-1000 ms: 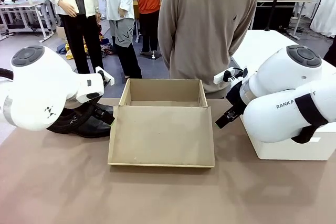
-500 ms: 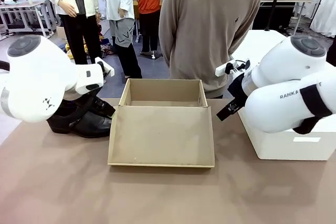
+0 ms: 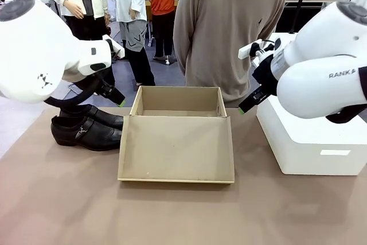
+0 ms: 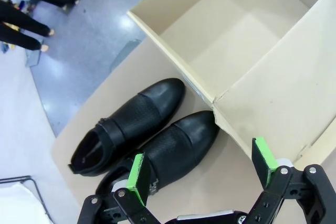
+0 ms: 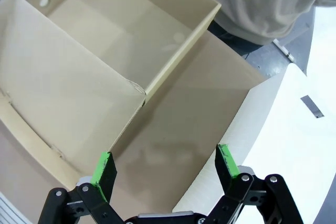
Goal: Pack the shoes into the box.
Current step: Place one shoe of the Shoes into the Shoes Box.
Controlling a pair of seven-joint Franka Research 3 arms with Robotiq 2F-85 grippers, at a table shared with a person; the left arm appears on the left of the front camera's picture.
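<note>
The next step looks like the first pick. The left gripper hangs released, jaws wide with nothing between them, over the toe end of the pair of glossy black leather dress shoes. These lie side by side on the brown table at the left, toes pointing right and just beside the corner of the shallow tan-brown cardboard box; whether a toe touches the cardboard I cannot tell. To do it well, I would take one shoe at a time, roll the wrist so the pads straddle the shoe's narrow width, and come down over the strap and instep, not the tapered toe, since polished leather will likely slip. The lift should clear the box's left wall before crossing. The right gripper is likewise open and empty, above bare table between the box and the white rectangular box at the right. The tan box stands open with plain, empty cardboard inside; its flat lid lies folded out on the near side, also bare. The white box is closed. A person stands at the far edge, behind the box.
</note>
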